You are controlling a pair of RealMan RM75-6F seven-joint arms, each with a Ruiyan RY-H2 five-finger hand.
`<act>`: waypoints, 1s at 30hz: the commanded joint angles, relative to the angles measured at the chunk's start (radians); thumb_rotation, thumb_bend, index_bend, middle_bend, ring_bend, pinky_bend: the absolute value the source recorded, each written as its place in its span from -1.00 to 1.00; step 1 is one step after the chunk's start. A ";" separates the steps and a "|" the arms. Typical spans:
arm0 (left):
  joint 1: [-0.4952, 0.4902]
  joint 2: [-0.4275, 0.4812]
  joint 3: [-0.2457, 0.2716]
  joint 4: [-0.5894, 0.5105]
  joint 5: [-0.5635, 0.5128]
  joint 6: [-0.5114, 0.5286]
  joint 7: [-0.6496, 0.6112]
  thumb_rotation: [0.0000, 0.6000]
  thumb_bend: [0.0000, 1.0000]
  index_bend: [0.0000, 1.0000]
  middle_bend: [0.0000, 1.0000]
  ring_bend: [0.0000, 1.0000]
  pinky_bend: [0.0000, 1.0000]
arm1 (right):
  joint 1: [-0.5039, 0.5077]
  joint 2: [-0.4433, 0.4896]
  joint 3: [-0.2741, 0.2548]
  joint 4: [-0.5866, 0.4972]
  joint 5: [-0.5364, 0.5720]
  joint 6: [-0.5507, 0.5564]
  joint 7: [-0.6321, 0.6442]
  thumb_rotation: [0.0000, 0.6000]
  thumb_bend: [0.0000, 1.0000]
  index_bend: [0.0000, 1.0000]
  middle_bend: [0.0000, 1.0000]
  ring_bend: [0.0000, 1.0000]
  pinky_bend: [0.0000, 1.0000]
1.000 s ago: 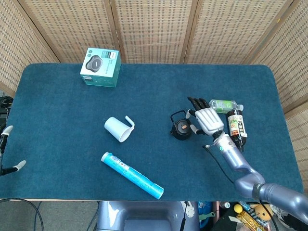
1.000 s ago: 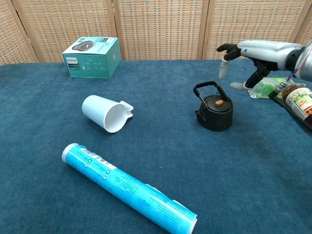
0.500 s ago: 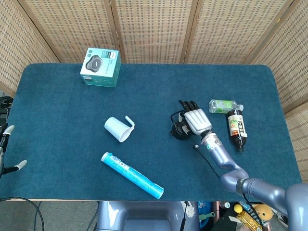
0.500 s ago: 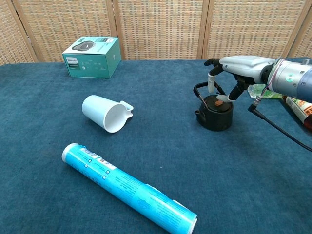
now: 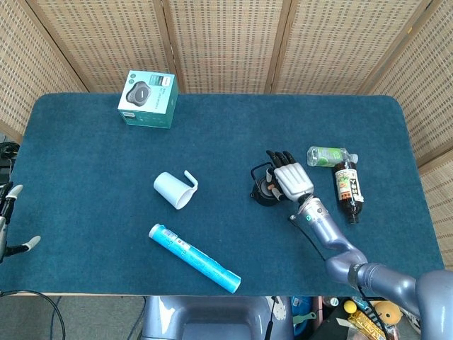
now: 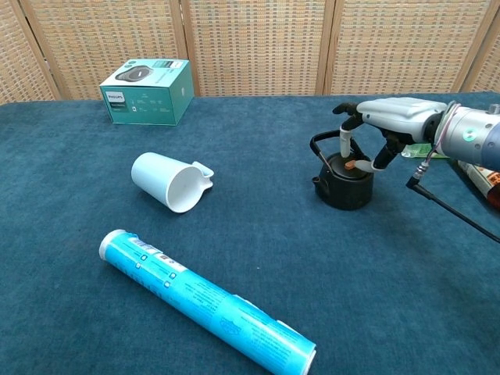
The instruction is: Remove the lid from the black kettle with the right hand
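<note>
The small black kettle (image 5: pixel 263 190) (image 6: pixel 344 183) stands upright right of the table's middle, its lid seated and its wire handle raised. My right hand (image 5: pixel 291 180) (image 6: pixel 392 116) hovers over it, palm down. One fingertip (image 6: pixel 344 148) comes down to the left of the lid's orange knob (image 6: pixel 351 164), and the thumb tip lies just to the knob's right. I cannot make out a firm pinch. At the left edge of the head view my left hand (image 5: pixel 6 212) shows only in part, raised above table height, fingers apart and holding nothing.
A green bottle (image 5: pixel 327 155) and a dark bottle (image 5: pixel 347 188) lie just right of the kettle. A white cup (image 6: pixel 168 181) lies on its side at the centre left. A blue tube (image 6: pixel 207 301) lies near the front, and a teal box (image 6: pixel 147 91) stands at the back left.
My right hand lowered over the kettle, bringing a fingertip and the thumb down beside the lid's knob. The kettle and left hand have stayed put.
</note>
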 commanded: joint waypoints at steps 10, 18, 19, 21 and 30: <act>-0.002 -0.001 0.002 0.001 -0.001 -0.005 0.000 1.00 -0.94 -1.00 -1.00 -1.00 -1.00 | -0.005 -0.008 -0.025 0.022 -0.027 0.005 0.026 1.00 0.11 -0.04 -1.00 -1.00 -1.00; -0.003 -0.002 0.002 0.001 -0.003 -0.005 0.002 1.00 -0.94 -1.00 -1.00 -1.00 -1.00 | 0.000 -0.018 -0.026 0.039 -0.028 -0.001 0.035 1.00 0.11 0.00 -1.00 -1.00 -1.00; -0.003 -0.002 0.002 0.001 -0.004 -0.006 0.002 1.00 -0.94 -1.00 -1.00 -1.00 -1.00 | 0.001 -0.019 -0.027 0.041 -0.027 -0.002 0.036 1.00 0.11 0.01 -1.00 -1.00 -1.00; -0.003 -0.002 0.002 0.002 -0.005 -0.007 0.000 1.00 -0.94 -1.00 -1.00 -1.00 -1.00 | 0.001 -0.022 -0.027 0.046 -0.026 -0.003 0.035 1.00 0.11 0.07 -1.00 -1.00 -1.00; -0.004 -0.001 0.002 0.003 -0.007 -0.008 -0.003 1.00 -0.94 -1.00 -1.00 -1.00 -1.00 | 0.002 -0.029 -0.025 0.052 -0.027 0.003 0.042 1.00 0.11 0.29 -1.00 -1.00 -1.00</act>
